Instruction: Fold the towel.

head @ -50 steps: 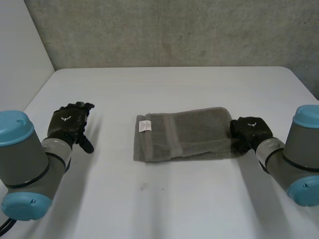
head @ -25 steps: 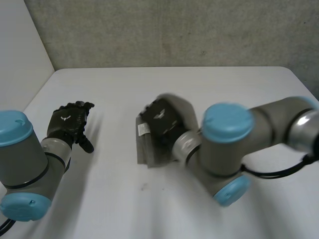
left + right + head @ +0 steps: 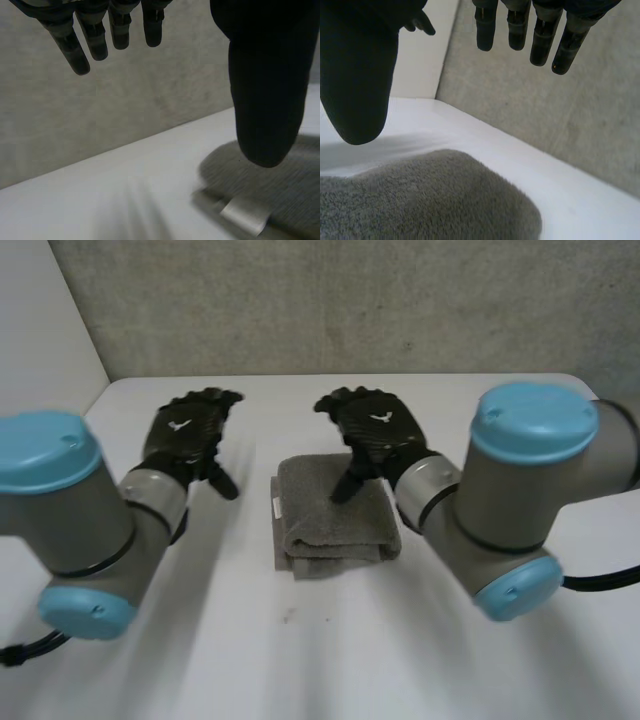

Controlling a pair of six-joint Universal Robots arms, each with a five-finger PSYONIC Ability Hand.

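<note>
A grey towel (image 3: 333, 517) lies folded into a small thick square at the middle of the white table (image 3: 300, 660), its white label (image 3: 274, 508) at its left edge. My right hand (image 3: 371, 430) hovers over the towel's far edge, open, holding nothing. In the right wrist view its straight fingers (image 3: 540, 35) and thumb (image 3: 357, 75) hang above the towel (image 3: 420, 200). My left hand (image 3: 190, 435) hovers open to the left of the towel. From the left wrist, the fingers (image 3: 100, 30) are spread against the wall and only the thumb overlaps the towel (image 3: 280, 195).
A grey wall (image 3: 350, 300) stands behind the table's far edge, and a white panel (image 3: 40, 340) at the far left. My two grey arms (image 3: 520, 510) reach in over the near half of the table.
My right hand carried the towel's right end over to the left, folding it in half, then let go and rose. My left hand moved up and toward the towel.
</note>
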